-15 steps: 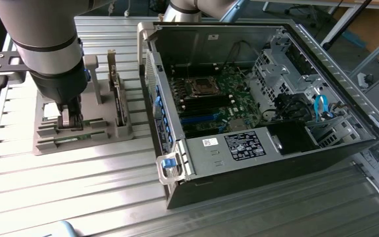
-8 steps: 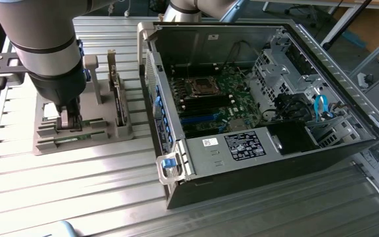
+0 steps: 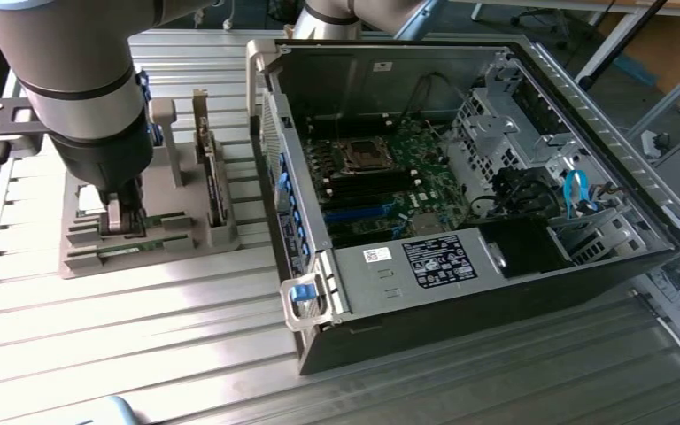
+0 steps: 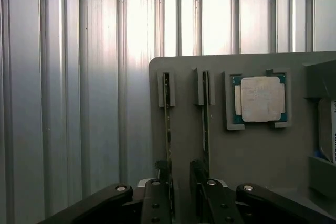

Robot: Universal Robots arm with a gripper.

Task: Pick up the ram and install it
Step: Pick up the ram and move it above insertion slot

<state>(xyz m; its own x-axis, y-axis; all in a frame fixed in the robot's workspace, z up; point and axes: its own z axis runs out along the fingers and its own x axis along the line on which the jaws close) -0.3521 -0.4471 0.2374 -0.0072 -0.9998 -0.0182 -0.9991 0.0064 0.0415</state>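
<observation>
The ram (image 4: 167, 129) stands on edge in the grey holder (image 4: 247, 171), on the exterior view's left of the open case (image 3: 352, 71), with a second stick (image 4: 206, 124) parallel beside it. My claw (image 4: 181, 182) sits low over their middles, jaws apart, gap running along their length. I can't tell which stick it straddles.

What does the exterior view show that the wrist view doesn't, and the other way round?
Exterior view: the computer case lying open with its green main board, the robot arm reaching down to the grey holder, and a card standing upright in it.
Wrist view: a square silver processor chip in its pocket, and two thin memory sticks on edge in slots, with the open hand over the middle of them.
Shared: the grey holder, the hand and the ribbed metal table.
</observation>
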